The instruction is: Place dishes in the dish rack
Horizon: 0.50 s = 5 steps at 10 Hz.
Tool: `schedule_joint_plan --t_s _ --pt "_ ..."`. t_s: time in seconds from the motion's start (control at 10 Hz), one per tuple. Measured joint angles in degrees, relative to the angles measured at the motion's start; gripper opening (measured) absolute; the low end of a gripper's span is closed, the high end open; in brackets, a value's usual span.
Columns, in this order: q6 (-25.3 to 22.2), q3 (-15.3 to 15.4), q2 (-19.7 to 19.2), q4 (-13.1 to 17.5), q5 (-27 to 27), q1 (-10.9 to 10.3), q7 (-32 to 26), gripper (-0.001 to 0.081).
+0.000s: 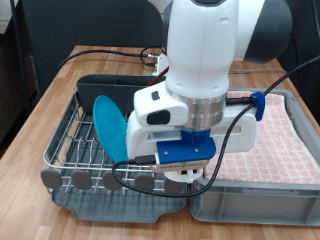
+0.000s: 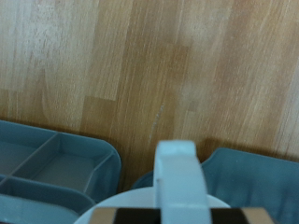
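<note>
hand low over dish rack, gripping white mug | blue plate racked upright | risk: arm bumps plate, topples it

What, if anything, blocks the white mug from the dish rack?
Nothing visible. The white mug sits right under the gripper, low over the dish rack at its side toward the exterior view's right. The light-blue plate stands upright in the rack, off to the exterior view's left, apart from the mug.
</note>
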<state>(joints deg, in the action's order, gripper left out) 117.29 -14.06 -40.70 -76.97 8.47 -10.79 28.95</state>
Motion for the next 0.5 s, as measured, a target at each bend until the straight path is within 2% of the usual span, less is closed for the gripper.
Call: schedule_joint_plan --t_s 0.5 --pt "0.9 0.2 -2.2 0.1 0.5 0.0 -0.3 0.0071"
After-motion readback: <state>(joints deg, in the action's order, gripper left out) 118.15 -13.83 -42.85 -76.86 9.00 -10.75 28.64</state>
